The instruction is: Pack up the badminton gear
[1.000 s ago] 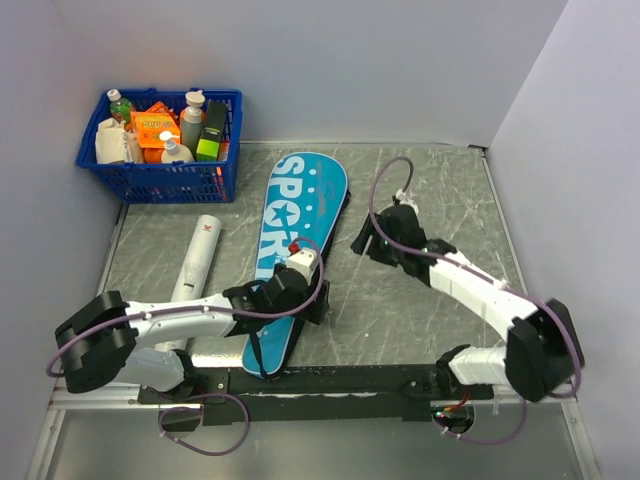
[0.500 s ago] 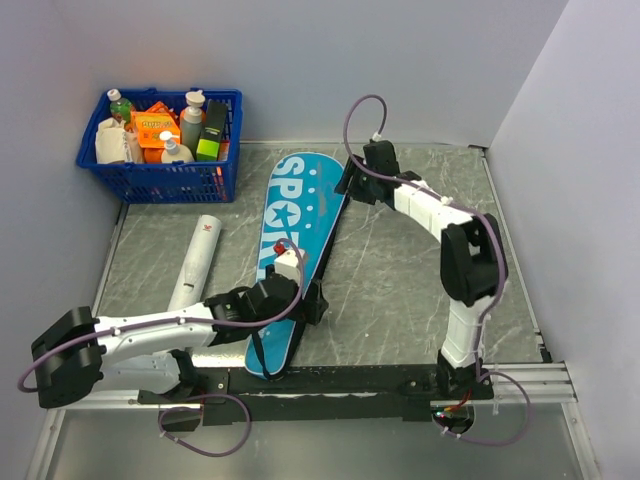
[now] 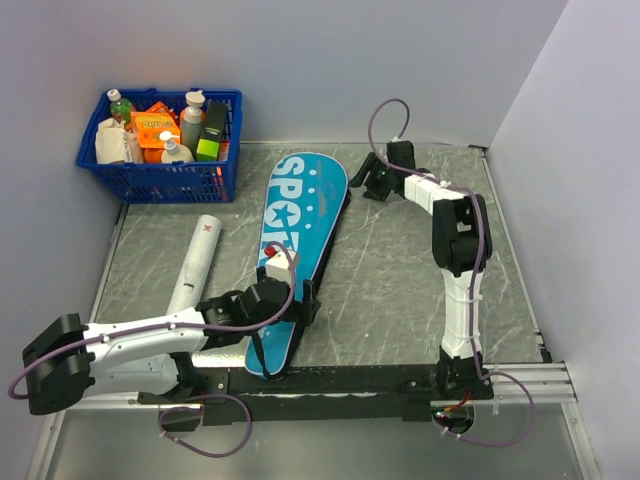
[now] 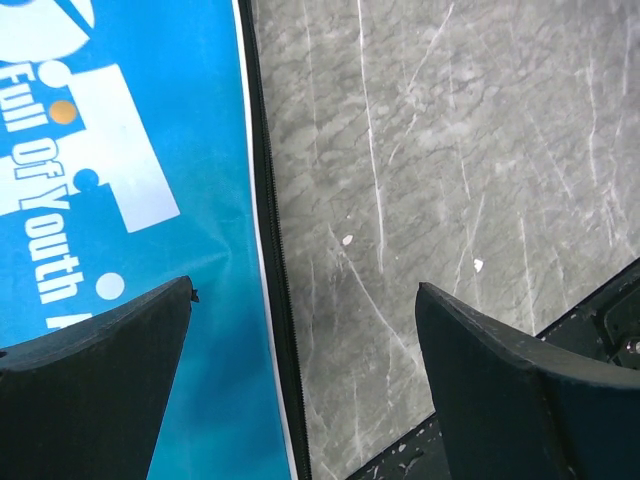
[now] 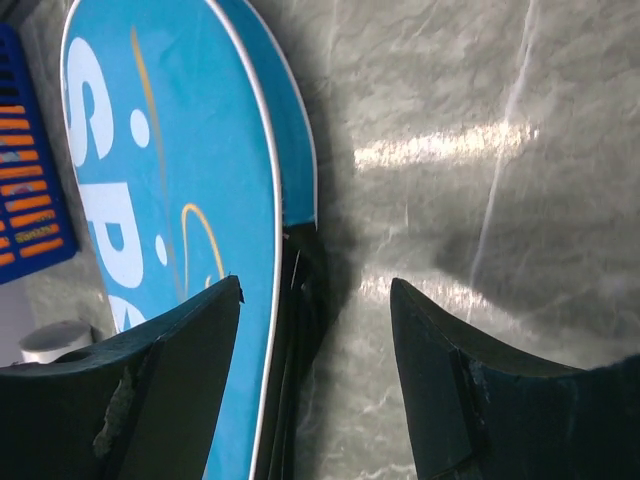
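Observation:
The teal cover (image 3: 300, 225) lettered "SPORT" lies flat and diagonal in the middle of the table, its wide end far from the arms. The long white tube (image 3: 195, 262) lies to its left. My left gripper (image 3: 312, 302) is open low over the cover's right edge near the narrow end. In the left wrist view the black zipper edge (image 4: 272, 260) runs between the open jaws of that gripper (image 4: 305, 290). My right gripper (image 3: 362, 187) is open at the wide end. Its wrist view shows the right gripper (image 5: 315, 282) straddling the cover (image 5: 170, 150) at its dark side edge, nothing held.
A blue plastic basket (image 3: 150, 180) of bottles and boxes stands at the back left, also seen as the basket (image 5: 30, 200) in the right wrist view. Walls close the table on three sides. A black rail (image 3: 340, 378) runs along the near edge.
The right arm has swung from mid-table to the far end beside the cover's wide end. The left gripper has barely moved.

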You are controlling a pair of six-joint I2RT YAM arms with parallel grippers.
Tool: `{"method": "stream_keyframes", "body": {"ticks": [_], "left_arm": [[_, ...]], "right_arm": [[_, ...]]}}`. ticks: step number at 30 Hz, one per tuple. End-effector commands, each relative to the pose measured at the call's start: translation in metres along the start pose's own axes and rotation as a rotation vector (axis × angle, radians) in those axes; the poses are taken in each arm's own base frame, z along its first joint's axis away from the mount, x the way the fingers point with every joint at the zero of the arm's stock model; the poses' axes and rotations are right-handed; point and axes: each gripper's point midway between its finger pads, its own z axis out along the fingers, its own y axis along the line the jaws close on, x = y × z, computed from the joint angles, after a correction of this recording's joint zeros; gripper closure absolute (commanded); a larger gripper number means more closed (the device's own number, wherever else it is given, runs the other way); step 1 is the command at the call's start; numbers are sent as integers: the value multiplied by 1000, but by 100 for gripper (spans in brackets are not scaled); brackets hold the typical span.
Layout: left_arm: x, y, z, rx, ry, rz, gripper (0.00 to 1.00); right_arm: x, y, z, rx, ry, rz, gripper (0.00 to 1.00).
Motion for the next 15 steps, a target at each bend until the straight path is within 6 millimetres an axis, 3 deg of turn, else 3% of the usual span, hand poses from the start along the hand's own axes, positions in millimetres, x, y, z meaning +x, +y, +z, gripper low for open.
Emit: {"method": "stream_keyframes", "body": {"ticks": [1,2,6,8,12,15], "left_arm": [[-16,-1,-6,4,-69,-31,4],[-16,-1,-6,3,-70,-31,4],[-17,0,-7,2,-73,-34,4],[-15,1,-7,-1,-70,-36,4],[-13,3,-7,-6,-68,-45,4],[-13,2,-7,-2,-68,-45,4]], "right_arm": [[-14,29,12,-132,9,12,31],[-19,38,13,-155,5,10,31],[-15,34,30,-177,24,45,31],[-15,41,33,-207,31,59,31],[-1,41,46,-205,69,69,32],[5,40,51,-198,82,82,46]]}}
